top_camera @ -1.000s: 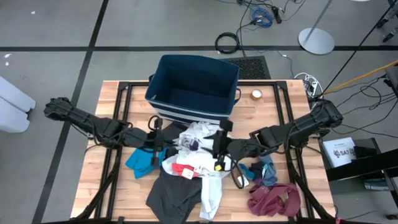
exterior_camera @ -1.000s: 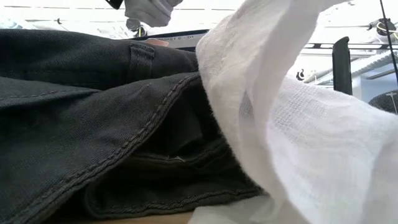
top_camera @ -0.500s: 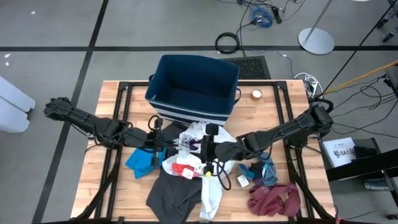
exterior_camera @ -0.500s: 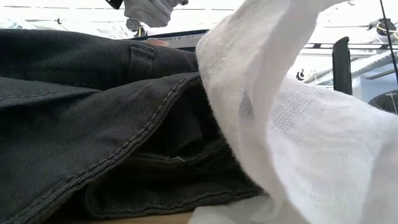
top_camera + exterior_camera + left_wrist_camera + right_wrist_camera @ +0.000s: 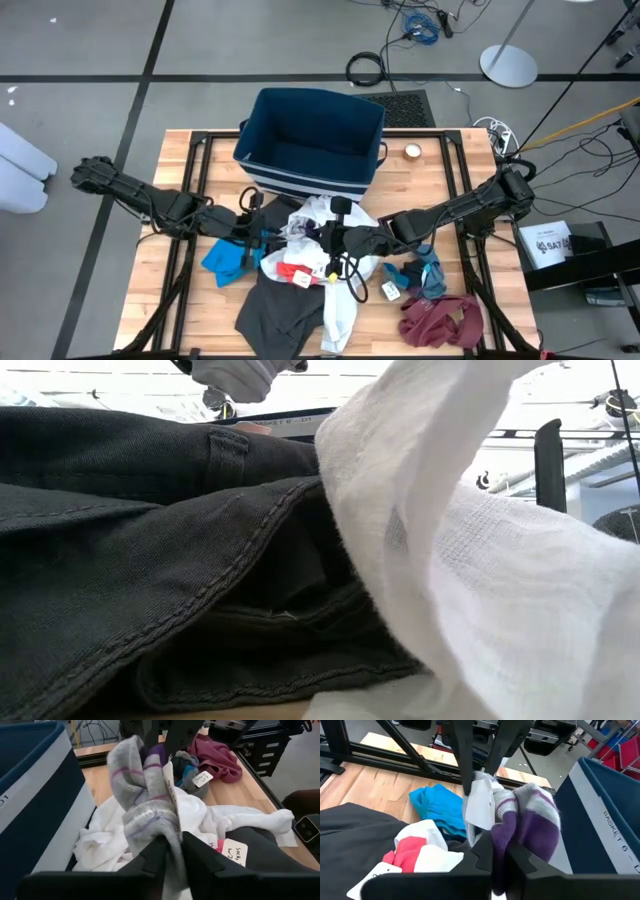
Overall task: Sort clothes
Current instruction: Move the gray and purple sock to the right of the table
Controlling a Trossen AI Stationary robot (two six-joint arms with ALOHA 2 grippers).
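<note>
A grey sock with purple stripes and a white tag [image 5: 145, 795] hangs between my two grippers over the clothes pile, in front of the dark blue bin [image 5: 310, 140]. My left gripper [image 5: 272, 234] is shut on its grey end. My right gripper [image 5: 322, 238] is shut on its purple end [image 5: 520, 820]. Below lie a white top [image 5: 340, 300], a dark grey garment [image 5: 280, 315], a red piece [image 5: 295, 272], a bright blue top [image 5: 222, 260], grey-blue socks [image 5: 425, 272] and a maroon top [image 5: 440, 320]. In the low view the sock [image 5: 235, 375] shows at the top. My left gripper pinches the sock's grey end [image 5: 169, 832] between its two fingers, coming level from the table's left. The sock is lifted clear of the white top and runs from these fingers to the other gripper. My right gripper pinches the sock's purple end [image 5: 501, 837] between its two fingers, coming level from the table's right. The sock is clear of the pile, its white tag [image 5: 479, 805] hanging beside the hold.
The bin stands open at the table's far middle. A small tape roll [image 5: 412, 152] lies to its right. Clothes with paper tags cover the table's near middle. Black frame rails [image 5: 195, 200] run along both sides. In the low view the dark grey garment [image 5: 150, 560] and the white top [image 5: 480, 560] fill the picture.
My right gripper has moved toward the table's left, up to the sock that my left gripper holds, and its fingers are now on the sock's purple end. The clothes on the table have stayed where they were.
</note>
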